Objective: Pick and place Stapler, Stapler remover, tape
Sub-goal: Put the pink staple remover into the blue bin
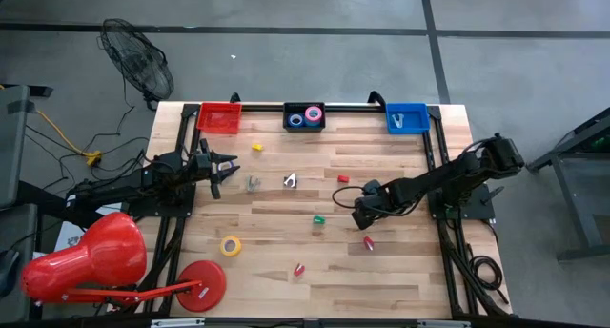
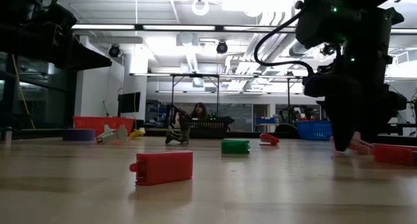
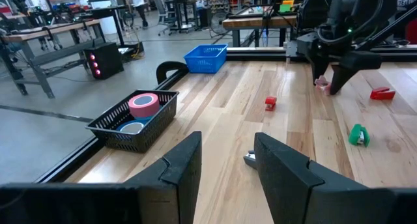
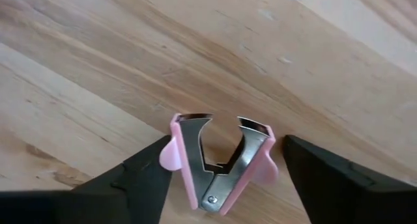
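Observation:
A pink stapler remover [image 4: 221,168] with metal claws lies flat on the wooden table, between the fingers of my open right gripper [image 4: 225,146], which points down at it near the table's right middle [image 1: 362,212]. The gripper hides it in the high view; it shows pink in the low view [image 2: 358,144]. My open left gripper [image 3: 227,146] hovers at the table's left [image 1: 224,166], with a grey stapler remover [image 3: 251,160] just ahead of it. Pink and blue tape rolls [image 1: 307,115] sit in the black bin. A yellow tape roll [image 1: 231,245] lies flat on the table. My right gripper comes from above with one finger on each side of the pink remover's two wings. One fingertip [image 4: 153,162] stands right at the wing [image 4: 168,155]; whether it touches I cannot tell. The other fingertip shows a small gap. The remover lies flat on the table.
Red bin [image 1: 219,116], black bin [image 1: 286,118] and blue bin [image 1: 408,118] line the far edge. Small staplers lie scattered: red [image 1: 343,178], green [image 1: 319,218], red [image 1: 368,242], red [image 1: 298,269]. Another remover [image 1: 291,180] is mid-table. A red lamp [image 1: 86,261] stands near left.

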`<state>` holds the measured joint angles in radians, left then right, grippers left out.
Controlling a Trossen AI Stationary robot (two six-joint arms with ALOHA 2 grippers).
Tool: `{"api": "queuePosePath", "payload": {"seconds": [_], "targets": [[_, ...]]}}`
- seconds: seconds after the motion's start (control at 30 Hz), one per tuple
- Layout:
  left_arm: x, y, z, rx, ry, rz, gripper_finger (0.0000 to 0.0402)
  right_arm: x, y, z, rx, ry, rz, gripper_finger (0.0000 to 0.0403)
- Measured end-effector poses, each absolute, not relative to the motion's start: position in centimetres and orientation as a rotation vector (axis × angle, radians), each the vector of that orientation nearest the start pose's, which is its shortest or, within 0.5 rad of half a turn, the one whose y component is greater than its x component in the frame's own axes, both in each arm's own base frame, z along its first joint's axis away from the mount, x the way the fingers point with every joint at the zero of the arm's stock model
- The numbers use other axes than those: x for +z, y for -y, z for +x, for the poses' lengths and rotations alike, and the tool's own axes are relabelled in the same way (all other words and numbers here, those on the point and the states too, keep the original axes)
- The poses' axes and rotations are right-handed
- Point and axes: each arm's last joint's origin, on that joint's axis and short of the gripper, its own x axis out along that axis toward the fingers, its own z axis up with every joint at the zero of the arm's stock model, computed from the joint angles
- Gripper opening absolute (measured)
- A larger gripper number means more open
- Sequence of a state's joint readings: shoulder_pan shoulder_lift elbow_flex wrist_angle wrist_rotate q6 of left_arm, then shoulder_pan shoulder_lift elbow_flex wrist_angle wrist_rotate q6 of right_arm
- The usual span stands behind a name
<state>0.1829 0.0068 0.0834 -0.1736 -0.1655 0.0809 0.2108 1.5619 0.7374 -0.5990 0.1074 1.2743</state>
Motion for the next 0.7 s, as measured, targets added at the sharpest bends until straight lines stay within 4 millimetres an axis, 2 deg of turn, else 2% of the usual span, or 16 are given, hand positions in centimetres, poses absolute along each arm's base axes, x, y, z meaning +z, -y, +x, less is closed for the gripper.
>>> {"api": "queuePosePath", "payload": {"seconds": [0.3,0.7], "targets": [[17.5,-2.1,8.9,0.344,-0.112,0.079,0.0138,13.4,-4.7,23.7,-0.774,-1.227,0.808,0.0208],[17.5,-2.1,8.9,0.344,-0.111,0.079,0.0138,14.8,-4.7,23.6,-0.727,-1.175,0.846,0.0135]]}}
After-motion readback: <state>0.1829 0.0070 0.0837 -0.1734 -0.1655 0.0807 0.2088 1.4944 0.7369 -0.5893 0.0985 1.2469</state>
